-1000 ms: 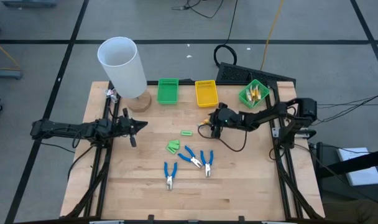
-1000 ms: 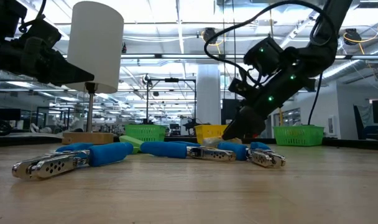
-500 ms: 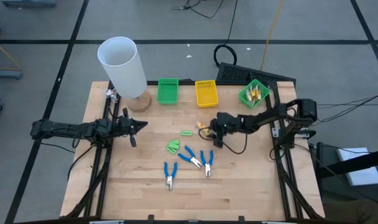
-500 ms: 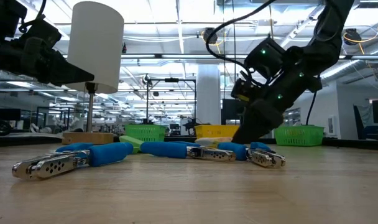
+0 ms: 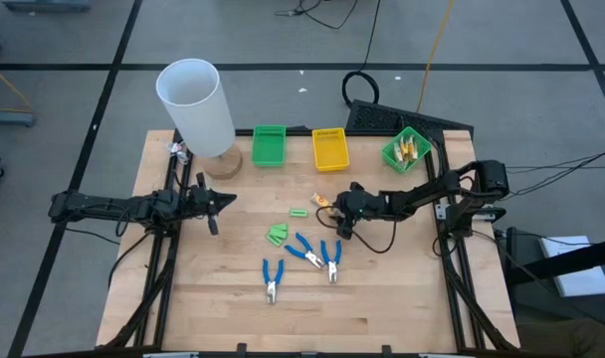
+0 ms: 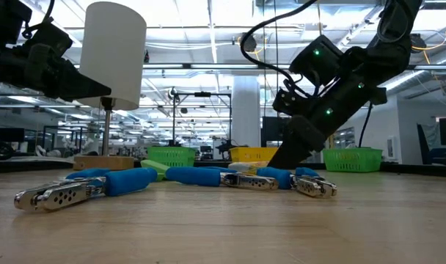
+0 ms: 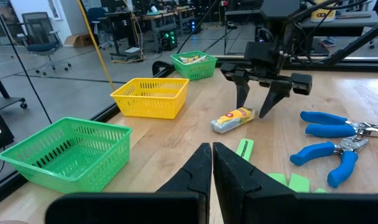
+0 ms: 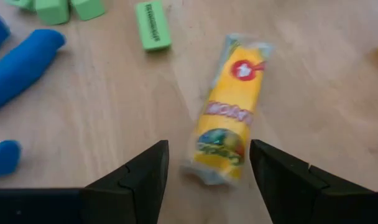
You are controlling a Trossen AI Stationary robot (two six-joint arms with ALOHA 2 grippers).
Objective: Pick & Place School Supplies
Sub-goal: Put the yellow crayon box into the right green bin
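A yellow wrapped stick point(image 8: 229, 127) lies flat on the table, also visible in the high view point(image 5: 323, 202). My right gripper point(image 8: 207, 149) is open and points down at the stick, its fingers standing on either side of the stick's near end without touching it; it also appears in the high view point(image 5: 338, 209). Light-green pieces point(image 5: 299, 213) point(image 5: 277, 235) and three blue-handled pliers point(image 5: 272, 278) point(image 5: 304, 249) point(image 5: 331, 261) lie at mid-table. My left gripper point(image 5: 218, 204) waits shut at the table's left, clear of them.
A tall white cylinder point(image 5: 195, 104) stands at the far left. Along the far edge sit a green bin point(image 5: 269, 145), a yellow bin point(image 5: 329, 149) and a green bin holding yellow sticks point(image 5: 406, 149). Bare wood stretches along the near edge.
My right gripper has shifted a little toward the table's near edge, away from the yellow bin, and turned over the yellow stick. The stick has shifted a little toward the near left, and the other supplies have stayed where they were.
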